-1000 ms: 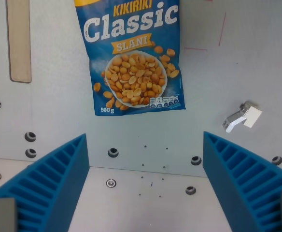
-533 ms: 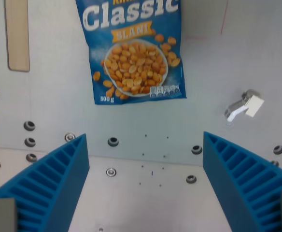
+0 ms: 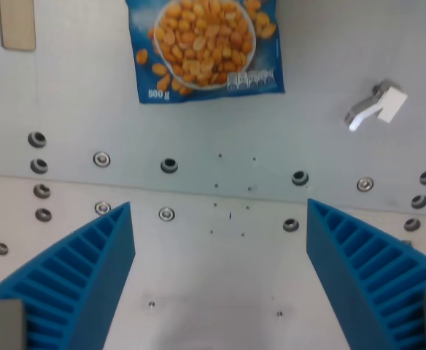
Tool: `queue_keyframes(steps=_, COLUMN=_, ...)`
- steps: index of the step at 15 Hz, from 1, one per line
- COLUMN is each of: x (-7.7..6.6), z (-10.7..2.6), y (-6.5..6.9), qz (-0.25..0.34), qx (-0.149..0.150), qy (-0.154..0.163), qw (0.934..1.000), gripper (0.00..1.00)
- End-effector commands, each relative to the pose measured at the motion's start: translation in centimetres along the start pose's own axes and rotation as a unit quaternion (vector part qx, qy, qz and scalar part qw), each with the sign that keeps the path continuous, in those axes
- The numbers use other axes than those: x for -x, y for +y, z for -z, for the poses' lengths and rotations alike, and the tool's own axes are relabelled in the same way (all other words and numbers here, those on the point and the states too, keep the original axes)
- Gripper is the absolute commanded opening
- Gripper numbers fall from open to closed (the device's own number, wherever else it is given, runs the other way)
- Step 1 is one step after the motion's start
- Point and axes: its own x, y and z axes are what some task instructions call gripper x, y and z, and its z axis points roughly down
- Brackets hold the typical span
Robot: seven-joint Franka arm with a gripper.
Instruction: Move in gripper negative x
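My gripper [image 3: 220,281] is open and empty; its two blue ribbed fingers [image 3: 74,281] stand far apart at the bottom left and bottom right of the wrist view. Between them lies bare grey metal table [image 3: 220,284] with bolt holes. A blue bag of peanuts [image 3: 202,47] lies flat at the top of the view, well beyond the fingertips, its upper part cut off by the frame.
A small white and grey clip-like part [image 3: 377,106] lies at the upper right. A pale wooden strip [image 3: 17,25] sits at the top left corner. Rows of bolts and holes [image 3: 169,165] run across a seam in the plate.
The whole scene has slid toward the top of the view, so the camera has moved back from the bag. More of the near plate and bolt rows shows. The fingers stay open.
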Motion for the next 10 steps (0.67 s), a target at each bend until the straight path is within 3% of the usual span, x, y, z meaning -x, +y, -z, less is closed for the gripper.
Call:
queue_keyframes(steps=1, x=2.6, z=0.1, y=0.3, qz=0.002, qx=0.002, qy=0.041, qw=0.9991, gripper=1.00)
queue_keyframes(steps=10, x=7.1, z=-0.3, y=0.3, qz=0.002, qx=0.002, qy=0.041, qw=0.9991, gripper=1.00)
